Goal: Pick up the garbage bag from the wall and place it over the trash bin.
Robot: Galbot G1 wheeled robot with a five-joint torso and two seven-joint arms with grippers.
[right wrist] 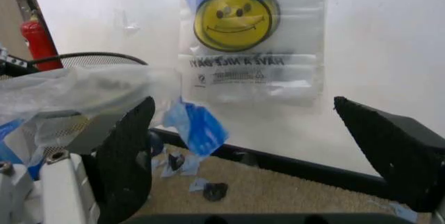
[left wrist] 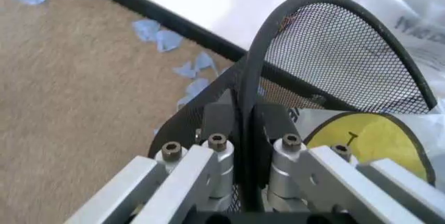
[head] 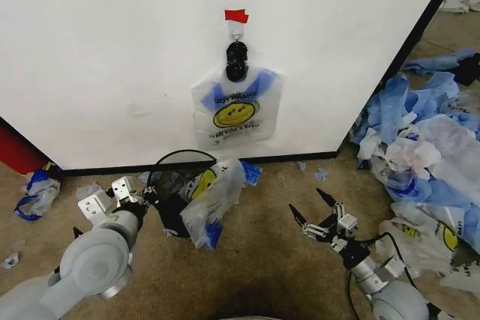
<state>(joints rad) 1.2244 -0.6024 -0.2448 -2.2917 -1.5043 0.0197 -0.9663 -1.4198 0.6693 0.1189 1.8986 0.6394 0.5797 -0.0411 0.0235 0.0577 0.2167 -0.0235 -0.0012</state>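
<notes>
Your left gripper (left wrist: 243, 130) was pinched on the rim of the trash bin (head: 176, 161), which stood on the carpet just before the wall (head: 112, 50) with one garbage bag (head: 212, 204) draped over its rim. Your right gripper (head: 315, 211) hovered with fingers spread, holding nothing, near the bin. You could see a second smiley bag (head: 236, 110) hanging from the black clip (head: 237, 60) under the red tape (head: 235, 16).

Tan carpet (head: 262, 260) (blue scraps (head: 321, 174)); plastic heap (head: 427, 148)
</notes>
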